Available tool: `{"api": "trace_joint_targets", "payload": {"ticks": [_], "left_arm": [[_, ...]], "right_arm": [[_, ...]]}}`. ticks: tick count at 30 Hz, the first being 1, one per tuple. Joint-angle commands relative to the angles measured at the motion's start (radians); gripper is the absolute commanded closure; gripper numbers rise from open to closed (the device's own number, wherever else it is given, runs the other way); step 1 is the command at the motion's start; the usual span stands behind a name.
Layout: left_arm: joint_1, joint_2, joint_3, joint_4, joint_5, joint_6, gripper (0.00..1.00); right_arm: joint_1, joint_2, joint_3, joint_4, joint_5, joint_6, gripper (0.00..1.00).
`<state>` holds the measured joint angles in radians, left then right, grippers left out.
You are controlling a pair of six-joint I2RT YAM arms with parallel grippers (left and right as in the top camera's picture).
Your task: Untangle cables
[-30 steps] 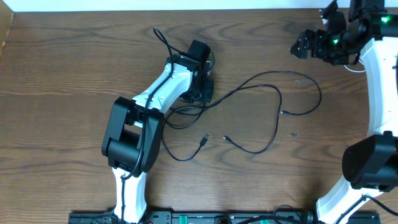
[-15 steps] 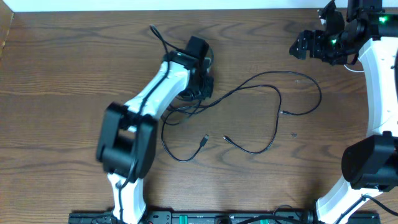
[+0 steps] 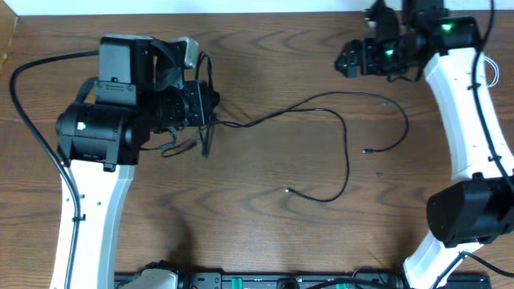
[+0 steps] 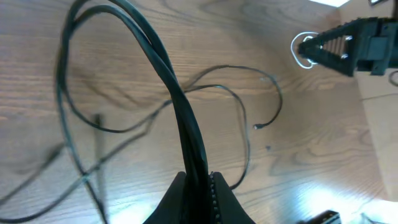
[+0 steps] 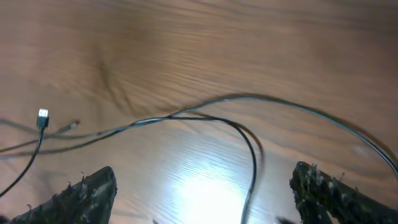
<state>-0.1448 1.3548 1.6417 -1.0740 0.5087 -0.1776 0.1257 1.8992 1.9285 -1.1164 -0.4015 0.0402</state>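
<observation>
- Nearest my side of the table (image 3: 241, 241), one small plug end (image 3: 287, 190) of the black cables (image 3: 321, 98) lies loose on the wood, and its cord curves away to the right and outward.
- A second plug end (image 3: 365, 149) rests a little farther out, finishing a loop that sweeps round toward the right arm.
- Mid-table on the left, my left gripper (image 3: 210, 112) is pressed together on a bunch of the black cords (its wrist view shows them running straight out from between the fingers (image 4: 180, 202)), with slack loops around it.
- Farthest out, my right gripper (image 3: 345, 63) stands spread wide with nothing between its fingers, and black cord crosses the wood beneath it.
- A white cord (image 4: 303, 51) shows as a small loop just beside that gripper; I cannot tell whether they touch.
</observation>
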Motion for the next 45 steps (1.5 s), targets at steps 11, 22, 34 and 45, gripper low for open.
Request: {"api": "trace_joint_targets", "payload": {"ticks": [11,22,34,45], "left_arm": [[0.018,-0.017,-0.005,0.021,0.204,-0.023,0.93],[0.018,-0.062,-0.005,0.048,0.217,-0.172,0.92],[0.018,-0.063,-0.005,0.202,0.217,-0.397,0.93],[0.018,-0.063,-0.005,0.202,0.245,-0.496,0.93]], "right_arm": [[0.251,0.106,-0.014,0.126,-0.039,0.056,0.16],[0.337,0.173,-0.014,0.223,-0.116,0.046,0.22],[0.346,0.174,-0.014,0.068,-0.393,-0.596,0.32],[0.398,0.245,-0.014,0.029,-0.460,-0.747,0.28]]}}
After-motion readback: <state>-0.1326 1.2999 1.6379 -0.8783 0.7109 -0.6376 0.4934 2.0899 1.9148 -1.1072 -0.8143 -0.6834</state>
